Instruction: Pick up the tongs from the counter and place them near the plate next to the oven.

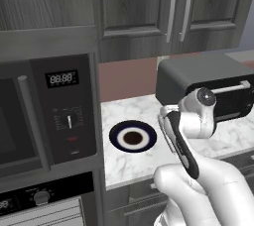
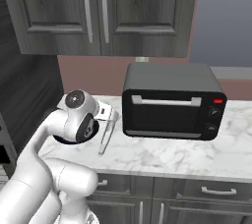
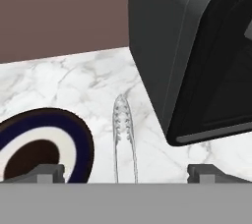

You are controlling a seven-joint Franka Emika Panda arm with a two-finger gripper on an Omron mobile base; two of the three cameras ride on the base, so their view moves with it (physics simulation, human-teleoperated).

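The tongs (image 3: 123,134) lie flat on the marble bench (image 3: 64,80), between the plate (image 3: 44,144) and the black toaster oven (image 3: 197,56), their scalloped end pointing toward the back wall. They sit just beside the plate's rim, not touching it. The gripper (image 3: 125,171) hovers over them with its fingertips (image 3: 49,173) spread wide and nothing held. The built-in oven (image 1: 44,210) stands left of the bench, below the microwave (image 1: 47,116)

Flat, even rendered light, moderately bright, no clear source. Soft shadow under the toaster oven (image 3: 197,46) at 5 o'clock in the hand view. Faint sheen on the arm's white shells. All 3 views sharp, no blur, glare or edge distortion.
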